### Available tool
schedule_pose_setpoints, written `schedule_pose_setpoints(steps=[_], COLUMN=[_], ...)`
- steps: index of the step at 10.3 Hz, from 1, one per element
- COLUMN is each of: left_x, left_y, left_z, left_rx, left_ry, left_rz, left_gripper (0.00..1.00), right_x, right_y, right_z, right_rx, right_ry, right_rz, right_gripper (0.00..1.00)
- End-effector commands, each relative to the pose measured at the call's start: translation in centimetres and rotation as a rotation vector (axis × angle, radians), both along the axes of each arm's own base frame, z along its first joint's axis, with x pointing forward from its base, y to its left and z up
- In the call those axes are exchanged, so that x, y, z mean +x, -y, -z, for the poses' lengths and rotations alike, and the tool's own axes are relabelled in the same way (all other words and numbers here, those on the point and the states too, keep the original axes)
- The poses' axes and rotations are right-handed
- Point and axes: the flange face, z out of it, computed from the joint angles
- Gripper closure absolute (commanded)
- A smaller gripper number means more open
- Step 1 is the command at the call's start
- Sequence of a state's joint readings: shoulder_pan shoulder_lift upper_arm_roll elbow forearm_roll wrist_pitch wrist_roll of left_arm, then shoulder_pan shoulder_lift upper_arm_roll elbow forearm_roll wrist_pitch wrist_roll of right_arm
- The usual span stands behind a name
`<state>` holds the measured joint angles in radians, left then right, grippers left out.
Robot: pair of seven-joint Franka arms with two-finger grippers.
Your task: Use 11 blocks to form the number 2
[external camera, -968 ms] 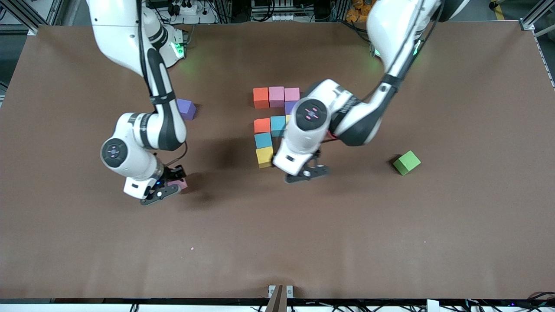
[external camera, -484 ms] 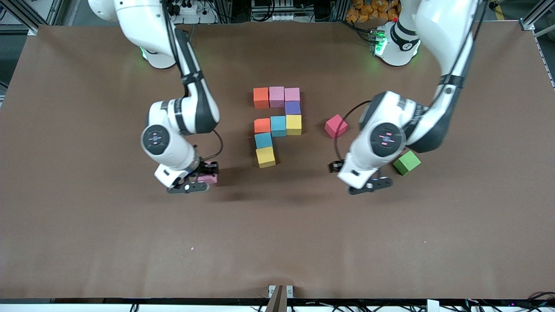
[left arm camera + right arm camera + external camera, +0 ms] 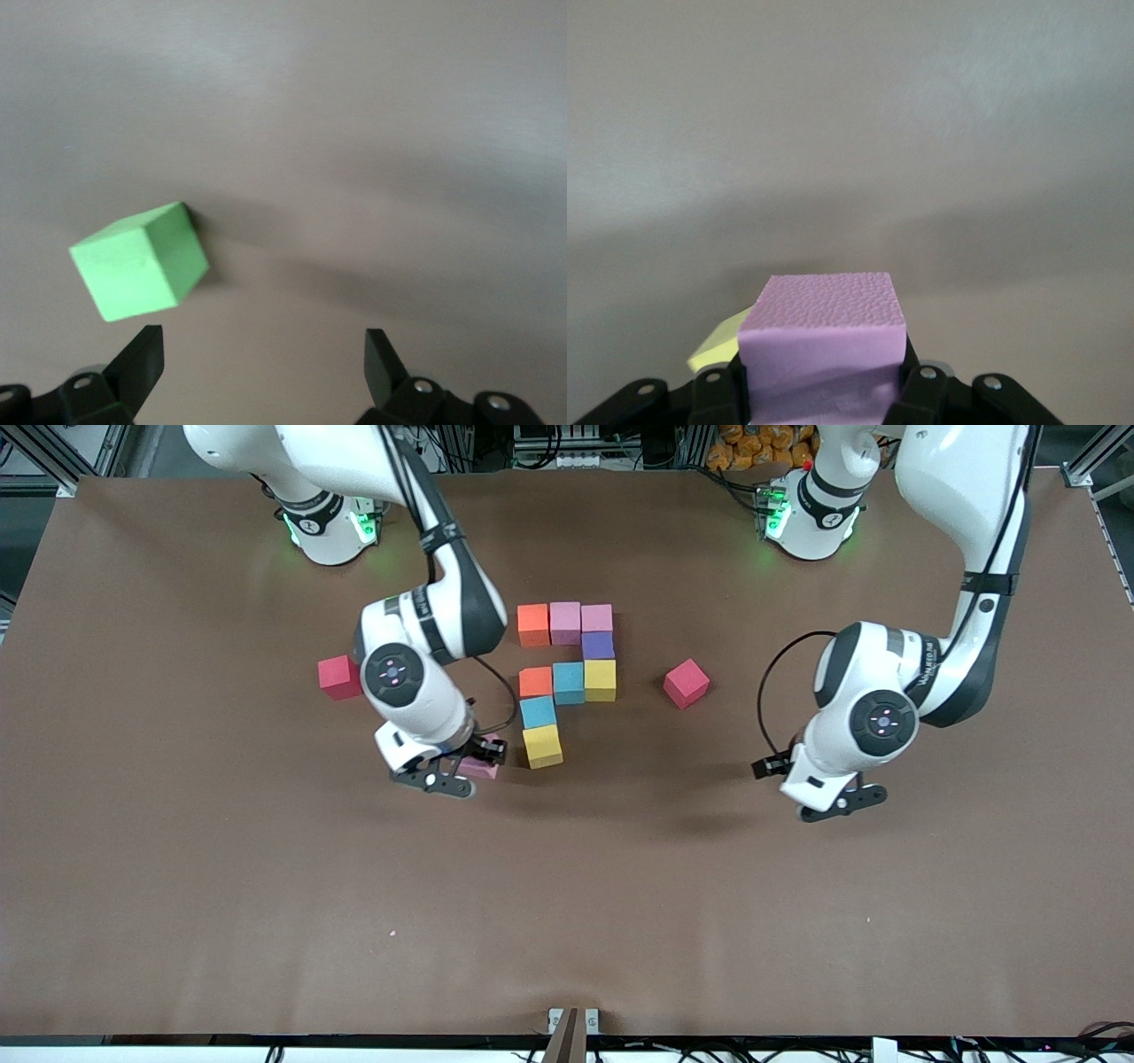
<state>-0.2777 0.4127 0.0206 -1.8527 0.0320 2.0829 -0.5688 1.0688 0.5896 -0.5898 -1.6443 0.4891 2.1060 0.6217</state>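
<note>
Nine blocks lie joined mid-table: orange (image 3: 532,624), pink (image 3: 564,622), pink (image 3: 596,617), purple (image 3: 598,645), yellow (image 3: 600,679), blue (image 3: 568,682), orange (image 3: 535,681), blue (image 3: 538,711) and yellow (image 3: 542,745). My right gripper (image 3: 469,769) is shut on a pink block (image 3: 485,769), held well above the table beside that last yellow block. In the right wrist view the pink block (image 3: 824,341) fills the right gripper (image 3: 824,390), with the yellow block (image 3: 718,350) just past it. My left gripper (image 3: 833,797) is open. The green block (image 3: 137,261) lies on the table just ahead of the left gripper (image 3: 264,354); the arm hides it in the front view.
Two crimson cubes lie loose: one (image 3: 339,677) toward the right arm's end of the table, one (image 3: 686,683) between the formation and the left arm. The brown table (image 3: 567,921) stretches bare nearer the front camera.
My right arm carried the pink block in toward the formation. My left arm swung away from the formation toward its own end of the table, to the green block.
</note>
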Motion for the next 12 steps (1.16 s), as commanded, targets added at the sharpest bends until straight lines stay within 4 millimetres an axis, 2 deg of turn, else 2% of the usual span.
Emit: schedule_pose_setpoints(steps=[1,2,3,4,6,8,10,12], left_x=[-1.4,-2.2,-3.0,-4.1,-5.4,-5.8,-5.7,-5.7], left_y=[-2.8,-3.7,-5.0,-5.9,-7.2,-7.9,-9.4,-9.8], left_z=[-0.1,0.4,0.6,1.2,2.6,3.3,3.9,4.6], left_rx=[-0.01,-0.007,-0.007,-0.012,-0.016,-0.013,-0.005,-0.003], left_ry=[0.021,0.019,0.027,0.053,0.084,0.08,0.076,0.068], left_rz=[-0.032,-0.044,-0.063,-0.074,-0.08,-0.092,-0.118,-0.106], left_gripper=[0.0,0.0,0.0,0.0,0.0,0.0,0.0,0.0], right_x=[-0.9,-1.2,-1.4,-1.8,-2.5,-3.0,-2.9,-2.8], right_y=[-4.7,-6.5,-7.4,-8.0,-9.0,-10.4,-11.5,-12.2], right_z=[-0.7,-0.4,0.4,1.3,1.5,1.9,1.9,2.3], right_rx=[0.006,0.013,-0.003,-0.016,-0.013,-0.011,-0.016,-0.027], right_ry=[0.003,-0.005,-0.013,-0.026,-0.05,-0.069,-0.074,-0.079], right_rz=[0.161,0.232,0.33,0.392,0.508,0.605,0.719,0.79], right_gripper=[0.53,0.54,0.54,0.54,0.54,0.57,0.57,0.57])
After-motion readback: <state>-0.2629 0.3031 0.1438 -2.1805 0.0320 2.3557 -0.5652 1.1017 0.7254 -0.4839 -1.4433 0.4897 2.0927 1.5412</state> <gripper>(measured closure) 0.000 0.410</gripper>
